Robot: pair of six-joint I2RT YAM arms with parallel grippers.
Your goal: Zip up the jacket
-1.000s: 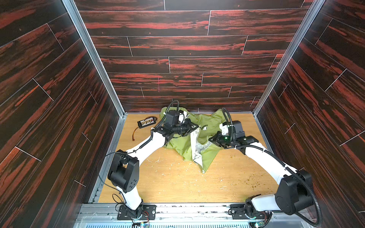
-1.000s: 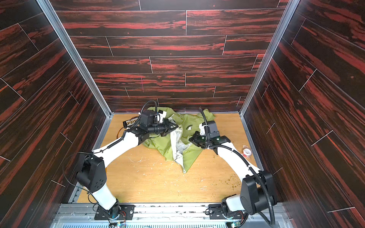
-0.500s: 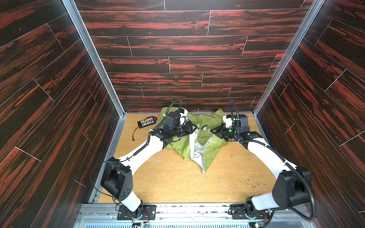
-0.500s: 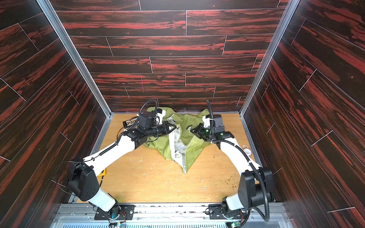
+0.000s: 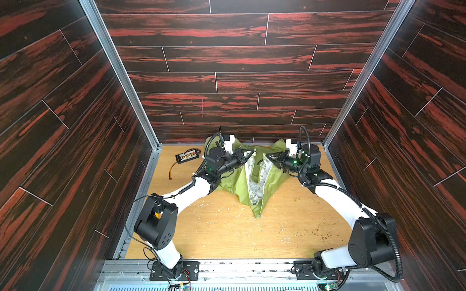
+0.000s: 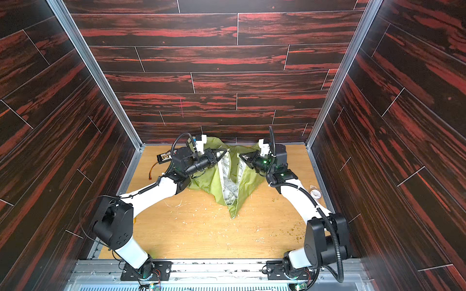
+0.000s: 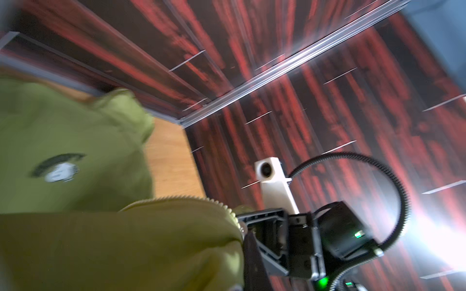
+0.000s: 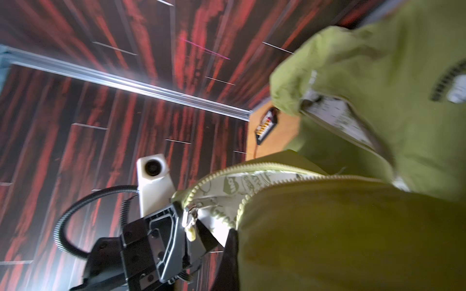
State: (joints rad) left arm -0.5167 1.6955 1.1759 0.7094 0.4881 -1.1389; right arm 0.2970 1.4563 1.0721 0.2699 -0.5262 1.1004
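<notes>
**Jacket held open between two clamped hands**

Wooden surface (image 5: 227, 234), littered with pale crumbs. Toward its far wall, the lime-green jacket (image 5: 237, 186): raised at both front edges and spread into an open V. White patterned lining on show inside, lower tip trailing down onto the surface.

Left hand (image 5: 251, 152): jaws pinched tight on the jacket's front edge, on the left side of the V in both top views. Right hand (image 5: 269, 157): clamped the same way on the opposite front edge, with pale zipper teeth (image 7: 176, 199) running up to its jaws in the left wrist view. Hands apart, lining between them.

Left of the jacket, near the far corner, a black connector board (image 5: 186, 156) with a thin wire trailing toward the front. By the right wall, a small roll of tape (image 6: 315, 193). On the green fabric, a small dark logo (image 7: 58, 167), too blurred to read. Smallest of all, the zipper pull (image 8: 188, 221), right at the left hand's jaws in the right wrist view.
</notes>
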